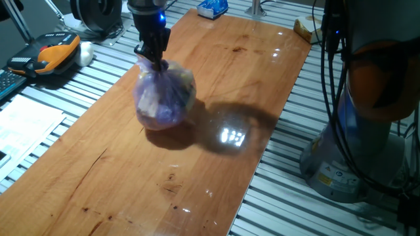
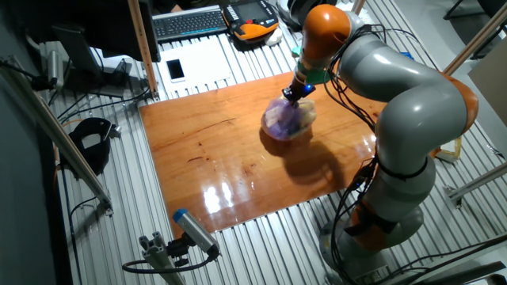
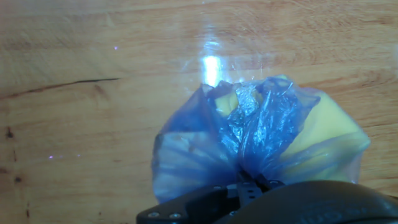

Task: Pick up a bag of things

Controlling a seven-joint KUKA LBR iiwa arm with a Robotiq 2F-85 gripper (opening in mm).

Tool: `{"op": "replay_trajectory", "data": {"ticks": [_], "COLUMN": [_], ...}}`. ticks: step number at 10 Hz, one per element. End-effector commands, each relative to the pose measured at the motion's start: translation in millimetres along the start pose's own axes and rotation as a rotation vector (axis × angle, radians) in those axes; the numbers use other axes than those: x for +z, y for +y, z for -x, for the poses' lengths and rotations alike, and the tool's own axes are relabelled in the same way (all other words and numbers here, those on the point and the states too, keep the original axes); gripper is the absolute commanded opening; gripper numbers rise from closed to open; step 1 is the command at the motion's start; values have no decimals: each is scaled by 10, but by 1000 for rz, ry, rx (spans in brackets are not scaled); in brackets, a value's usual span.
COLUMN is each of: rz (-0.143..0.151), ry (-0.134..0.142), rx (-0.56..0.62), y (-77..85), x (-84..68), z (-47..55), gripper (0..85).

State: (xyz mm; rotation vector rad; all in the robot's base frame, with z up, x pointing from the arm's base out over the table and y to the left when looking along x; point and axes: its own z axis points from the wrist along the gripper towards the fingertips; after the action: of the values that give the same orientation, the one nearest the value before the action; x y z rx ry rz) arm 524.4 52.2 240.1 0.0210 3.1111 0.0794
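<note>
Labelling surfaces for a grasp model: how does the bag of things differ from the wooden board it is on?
The bag of things is round, crinkled and translucent purple; the wooden board is flat, rigid and opaque orange-brown. The gripper has its jaws at the bag's twisted top; the board lies untouched. Both catch the lamp glare.

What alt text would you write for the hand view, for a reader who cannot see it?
A round, translucent purple plastic bag with yellow lumps showing through fills the lower right, its twisted top running into the dark gripper at the bottom edge. Behind it lies a glossy brown wooden tabletop with a bright glare spot.
</note>
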Motion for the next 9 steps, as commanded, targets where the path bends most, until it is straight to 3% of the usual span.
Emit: {"op": "replay_trajectory", "data": {"ticks": [1, 4, 6, 9], "rz": [-2, -17, -31, -29], "ry": [2, 8, 6, 11], "rx": [-3, -20, -30, -39], "y": [-7, -75, -74, -73], "x": [-15, -154, -187, -210], "z": [-10, -91, -126, -155], "gripper": [0, 0, 0, 0]}}
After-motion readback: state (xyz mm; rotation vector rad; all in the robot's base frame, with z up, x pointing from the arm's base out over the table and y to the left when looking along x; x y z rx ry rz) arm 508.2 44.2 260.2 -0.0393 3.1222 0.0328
